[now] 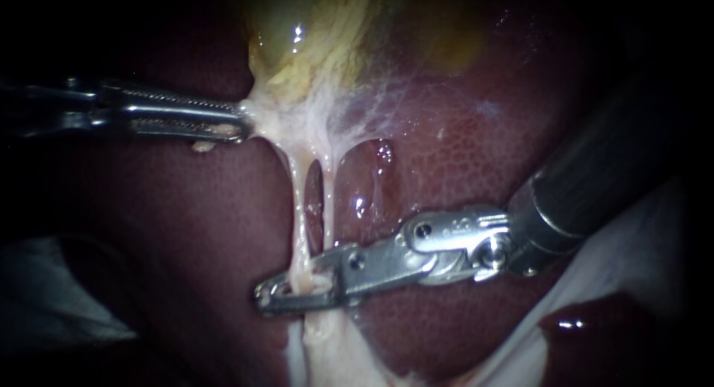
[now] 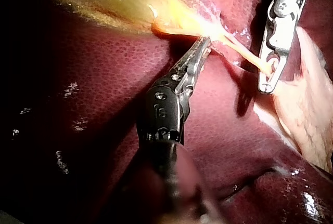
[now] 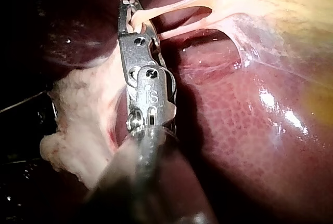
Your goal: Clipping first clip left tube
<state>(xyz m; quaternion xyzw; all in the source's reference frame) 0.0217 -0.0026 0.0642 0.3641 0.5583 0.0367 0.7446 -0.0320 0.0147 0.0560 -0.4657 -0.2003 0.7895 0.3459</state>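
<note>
Two pale tubes hang from the yellowish gallbladder [image 1: 297, 45] across the dark red liver [image 1: 461, 156]. My right instrument [image 1: 262, 298] comes in from the right, and its jaws are shut on the left tube [image 1: 301, 208] low down, their tips meeting beyond it. The right tube [image 1: 329, 197] passes behind the upper jaw, free of the grip. In the right wrist view the left tube [image 3: 156, 10] runs into the jaws of my right instrument [image 3: 130, 1]. My left instrument [image 1: 244, 123] is shut on pale tissue [image 1: 260, 115] at the gallbladder's neck, holding it out to the left; the left wrist view shows this instrument [image 2: 205, 42] too.
Pale lumpy tissue [image 1: 327, 350] lies below the right instrument's jaws, where the tubes end, and shows beside the instrument [image 3: 78, 125] in its wrist view. Whitish material [image 1: 625, 260] lies under the right shaft. Thin webbing [image 1: 372, 104] spreads from the gallbladder over the liver.
</note>
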